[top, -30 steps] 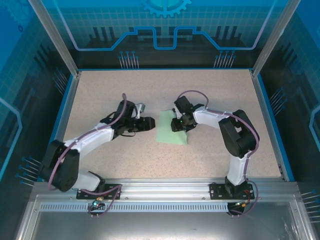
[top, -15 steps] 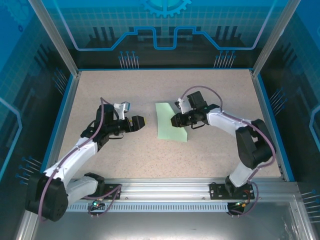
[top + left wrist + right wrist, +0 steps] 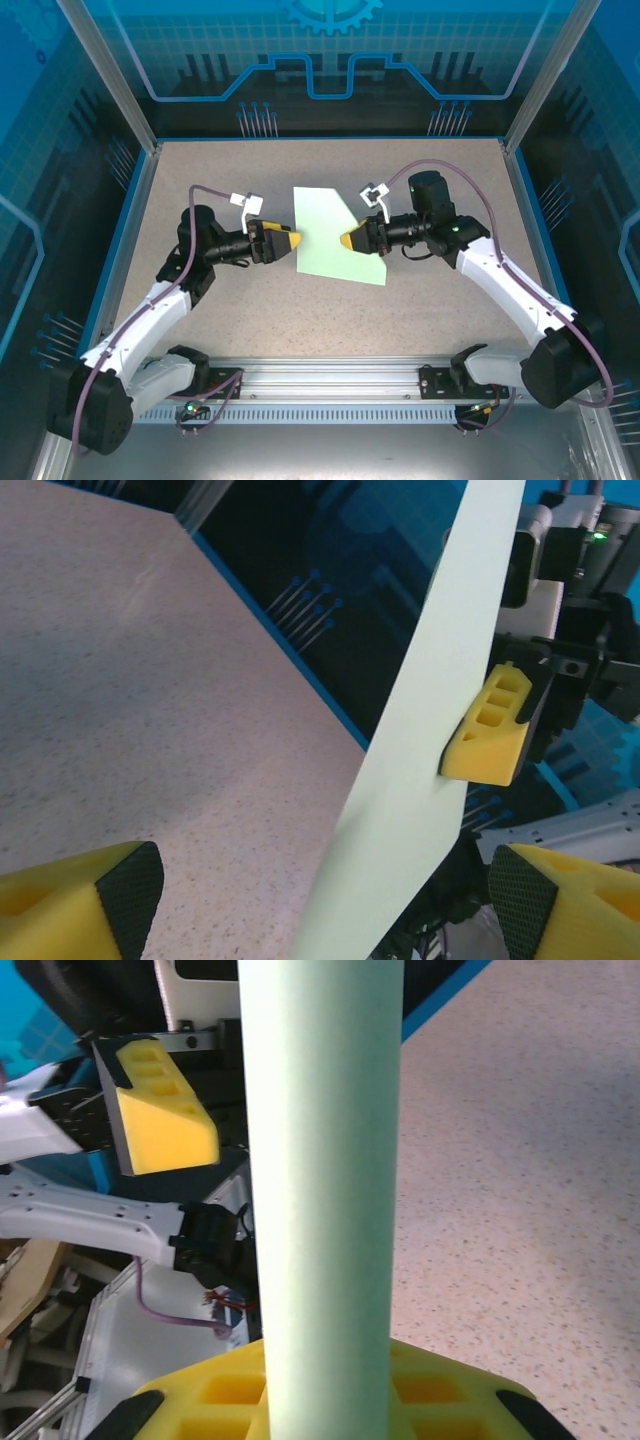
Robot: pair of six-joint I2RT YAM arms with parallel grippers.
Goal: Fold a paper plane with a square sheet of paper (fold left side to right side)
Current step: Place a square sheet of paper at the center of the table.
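Lifted from where it lay flat half a second ago, the square sheet of paper (image 3: 325,235) now hangs between the two arms and looks larger from the top camera. The right arm has stretched out to its own side. The left fingers (image 3: 287,242) have closed in on the sheet's left edge and spread wider.

The right fingers (image 3: 348,241) are clenched on the sheet at its right edge. From the right wrist the paper rises straight out from between the yellow fingertips (image 3: 215,1400) as a tall pale green band. From the left wrist one yellow finger of that right pair presses flat against the near face of the sheet.

The left fingers are released. Their two yellow tips stand wide apart at the bottom corners of the left wrist view, and the sheet's near edge runs down between them, touching neither. From above they sit just beside the left edge of the sheet, pointing at the right fingers across it.

Whether the sheet's lower edge touches the speckled desk (image 3: 440,300) cannot be told.
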